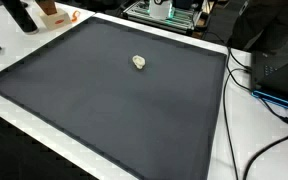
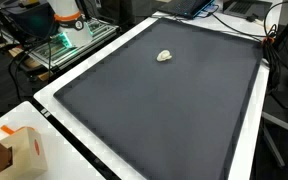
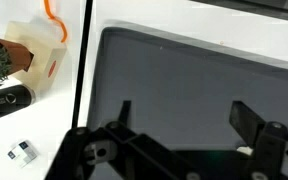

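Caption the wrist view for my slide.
Open hand over the dark mat, nothing between its fingers; white carton beside the mat.

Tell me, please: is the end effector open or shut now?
Open. In the wrist view the end effector has its two fingers far apart, with only the dark mat visible between them; nothing is held.

Black fingers (image 3: 246, 116) on matte black linkages (image 3: 112, 152) dotted with round pivot screws
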Action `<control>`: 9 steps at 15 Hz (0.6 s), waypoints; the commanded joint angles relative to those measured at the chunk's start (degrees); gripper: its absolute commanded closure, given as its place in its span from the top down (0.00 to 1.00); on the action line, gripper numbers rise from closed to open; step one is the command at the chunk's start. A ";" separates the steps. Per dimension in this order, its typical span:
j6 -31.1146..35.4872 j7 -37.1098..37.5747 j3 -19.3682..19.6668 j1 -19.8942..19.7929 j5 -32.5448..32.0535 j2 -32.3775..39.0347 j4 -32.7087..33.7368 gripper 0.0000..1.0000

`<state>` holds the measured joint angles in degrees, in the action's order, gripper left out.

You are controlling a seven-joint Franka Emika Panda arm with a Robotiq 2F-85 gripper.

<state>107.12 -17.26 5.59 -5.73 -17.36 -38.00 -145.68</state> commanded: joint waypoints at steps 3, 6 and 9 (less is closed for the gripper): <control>-0.29 0.43 0.72 0.91 -0.43 0.02 0.14 1.00; -0.29 0.43 0.72 0.91 -0.43 0.03 0.14 1.00; 4.70 -1.07 2.14 2.72 1.93 3.89 0.93 1.00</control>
<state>107.75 -17.26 5.76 -5.44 -17.17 -37.72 -145.62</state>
